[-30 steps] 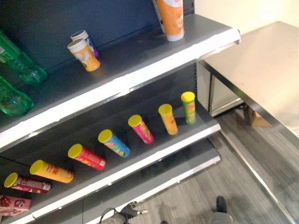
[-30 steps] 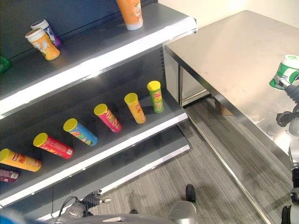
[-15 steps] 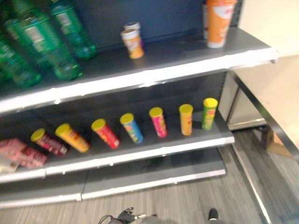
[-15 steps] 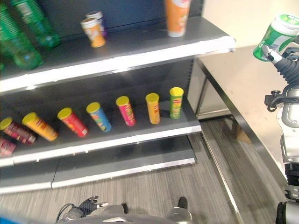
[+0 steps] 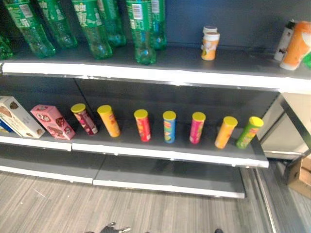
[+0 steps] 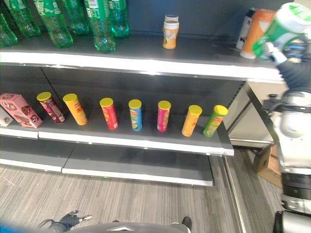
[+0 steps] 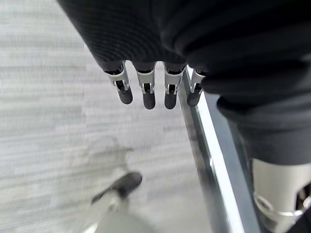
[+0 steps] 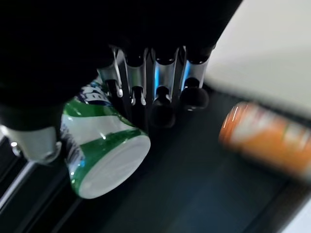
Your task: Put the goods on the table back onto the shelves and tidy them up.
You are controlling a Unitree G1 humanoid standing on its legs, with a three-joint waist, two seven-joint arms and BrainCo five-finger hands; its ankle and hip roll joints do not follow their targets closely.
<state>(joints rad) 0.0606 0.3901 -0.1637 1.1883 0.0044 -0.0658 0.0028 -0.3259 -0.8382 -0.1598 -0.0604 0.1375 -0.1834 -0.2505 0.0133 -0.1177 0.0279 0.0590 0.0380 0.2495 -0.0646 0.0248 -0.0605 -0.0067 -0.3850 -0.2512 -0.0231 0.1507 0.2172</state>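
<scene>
The right hand (image 6: 284, 46) is curling its fingers (image 8: 138, 99) around a green-and-white can (image 6: 282, 26), holding it tilted at the far right end of the top shelf (image 6: 146, 63), just in front of an orange canister (image 6: 257, 31). The left hand (image 7: 150, 87) is hanging over the grey wood-grain floor (image 6: 121, 199), fingers relaxed and holding nothing. Green bottles (image 5: 141, 29) are standing at the top shelf's left, a small orange cup (image 5: 210, 44) further right. On the lower shelf (image 5: 165, 150), a row of yellow-lidded tubes (image 5: 169, 126) is standing, with a pink box (image 5: 52, 121) to the left.
</scene>
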